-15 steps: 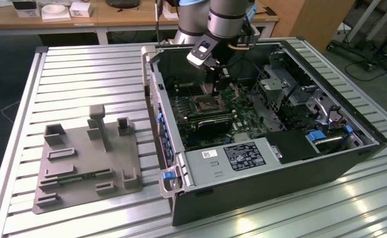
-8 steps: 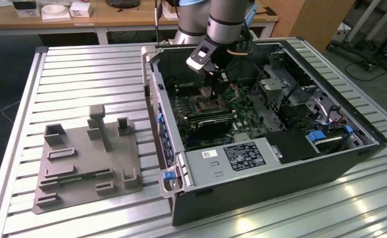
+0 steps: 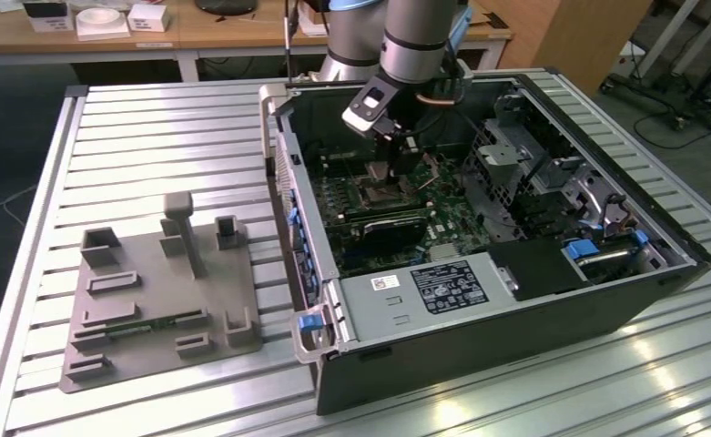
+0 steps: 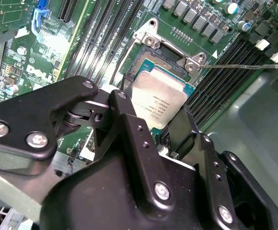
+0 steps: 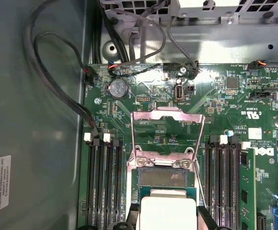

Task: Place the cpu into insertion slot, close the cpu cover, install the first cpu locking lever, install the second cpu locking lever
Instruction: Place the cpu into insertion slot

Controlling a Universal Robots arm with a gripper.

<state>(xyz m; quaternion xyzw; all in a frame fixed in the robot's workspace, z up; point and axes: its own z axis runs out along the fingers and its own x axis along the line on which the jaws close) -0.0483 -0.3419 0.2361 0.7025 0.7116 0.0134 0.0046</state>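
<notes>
The black two-fingered gripper point(image 4: 157, 104) pinches the cpu point(image 4: 161, 93), a small flat square chip with a silvery-grey metal top, by two opposite edges, with one finger point(image 4: 134, 134) pressed against each side. The chip is over the square cpu socket point(image 5: 165, 178) on the green motherboard point(image 5: 234, 115). It covers the part of the socket nearest the gripper, and a strip of the socket's dark contact field lies bare beyond it. Whether the chip rests on those contacts or hangs just above them, I cannot tell. The cpu cover point(image 5: 167, 113), a thin square silver metal frame with an open centre, is swung back away from the socket. It is hinged at the socket edge farthest from the gripper, and the board shows through its middle. A thin metal wire locking lever point(image 4: 239, 66) runs outward from a hinge-side corner of the socket, across the long black memory slots point(image 4: 215, 91) beside the socket. In the exterior view the grey robot arm point(image 3: 410, 36) reaches down to the socket inside the open dark computer case point(image 3: 513, 344). The case lies on a ribbed aluminium worktop point(image 3: 148, 127). A grey moulded fixture tray point(image 3: 148, 314) lies on the worktop outside the case, well apart from the socket.
</notes>
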